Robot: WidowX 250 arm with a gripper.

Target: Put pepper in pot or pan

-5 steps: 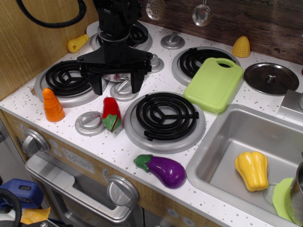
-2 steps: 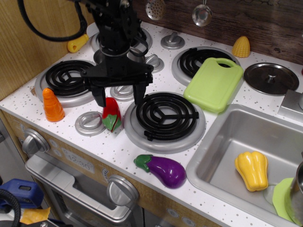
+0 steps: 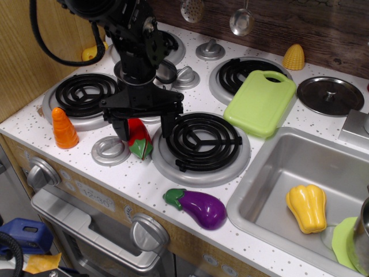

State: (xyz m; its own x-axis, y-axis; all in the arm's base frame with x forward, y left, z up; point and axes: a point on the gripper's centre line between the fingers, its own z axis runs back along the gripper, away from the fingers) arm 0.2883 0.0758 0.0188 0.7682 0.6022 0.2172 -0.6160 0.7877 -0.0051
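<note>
The red pepper [image 3: 139,140] with its green stem cap lies on the white counter between the front-left knob and the front burner [image 3: 200,142]. My black gripper [image 3: 144,128] hangs right over it, open, with one finger [image 3: 121,130] to its left and the other to its right. I cannot tell whether the fingers touch the pepper. A shiny round rim, which looks like the pot [image 3: 166,71], shows behind the arm near the back-left burner and is mostly hidden.
An orange carrot cone [image 3: 63,128] stands at the left edge. A purple eggplant [image 3: 198,207] lies at the front. A green cutting board [image 3: 262,101], a dark lid [image 3: 330,95], a corn cob [image 3: 293,56] and a sink [image 3: 288,167] holding a yellow bell pepper [image 3: 307,208] are at the right.
The gripper has come straight down, and its open fingers now straddle the red pepper. The pepper has barely shifted.
</note>
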